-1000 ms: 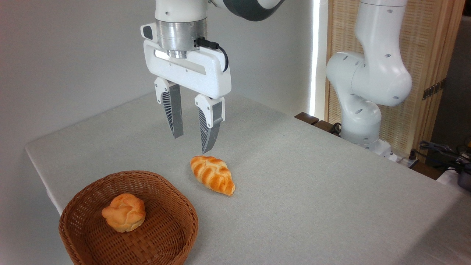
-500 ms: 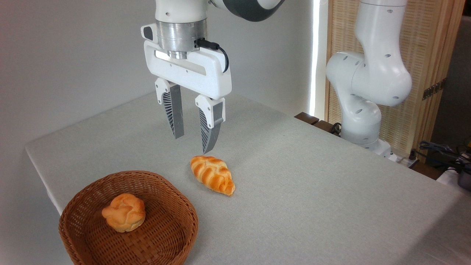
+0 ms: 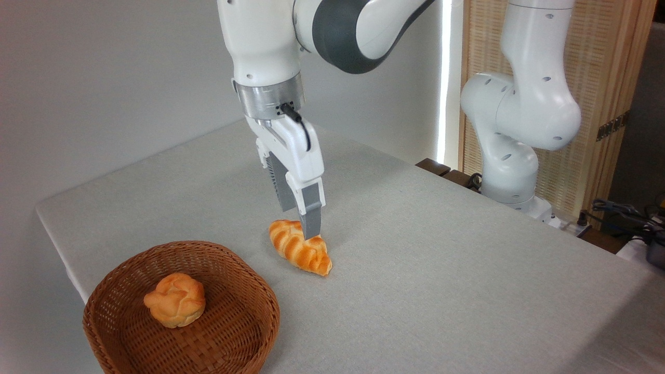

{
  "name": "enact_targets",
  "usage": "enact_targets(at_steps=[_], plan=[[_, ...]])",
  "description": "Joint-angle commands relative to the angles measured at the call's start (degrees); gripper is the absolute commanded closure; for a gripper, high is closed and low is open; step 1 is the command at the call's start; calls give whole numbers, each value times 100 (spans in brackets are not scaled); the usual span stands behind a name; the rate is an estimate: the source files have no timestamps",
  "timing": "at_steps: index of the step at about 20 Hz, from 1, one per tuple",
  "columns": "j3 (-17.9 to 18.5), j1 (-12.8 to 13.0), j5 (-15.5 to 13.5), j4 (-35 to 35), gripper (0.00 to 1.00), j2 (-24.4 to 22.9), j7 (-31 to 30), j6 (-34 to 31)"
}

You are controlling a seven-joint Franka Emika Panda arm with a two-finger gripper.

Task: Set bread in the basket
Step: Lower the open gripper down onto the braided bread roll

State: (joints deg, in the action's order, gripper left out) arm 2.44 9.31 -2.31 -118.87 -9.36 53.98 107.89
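The bread point(image 3: 300, 253), a braided golden-orange loaf with pale stripes, lies on the grey table point(image 3: 415, 259) just right of the basket point(image 3: 236, 317). The basket is round, shallow, brown wicker and sits at the front left corner. My gripper point(image 3: 300, 224) hangs right over the loaf's far side, turned so its fingers line up nearly one behind the other. The jaws stand apart and hold nothing. The near fingertip point(image 3: 310, 234) overlaps the loaf's upper edge; I cannot tell whether it touches.
A round knotted orange bun point(image 3: 175, 299) rests inside the basket. The arm's white base point(image 3: 511, 156) stands at the table's far right edge, with cables point(image 3: 623, 213) beyond it. The table's left edge runs close past the basket.
The gripper has turned a little around its vertical axis and dropped from well above the table to a short way above the bread. Bread, bun and basket have not moved.
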Motion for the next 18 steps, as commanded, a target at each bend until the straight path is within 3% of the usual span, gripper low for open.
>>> enact_targets(at_steps=[1, 5, 8, 11, 18], plan=[[11, 133, -33, -154, 0, -92, 1384, -110], [19, 431, -7, -321, 0, -83, 2913, 4], [19, 519, 20, -356, 0, -75, 3671, 47], [19, 756, 406, -496, 0, -13, 3919, 485], [11, 1047, 846, -857, 0, 154, 3980, 1067]])
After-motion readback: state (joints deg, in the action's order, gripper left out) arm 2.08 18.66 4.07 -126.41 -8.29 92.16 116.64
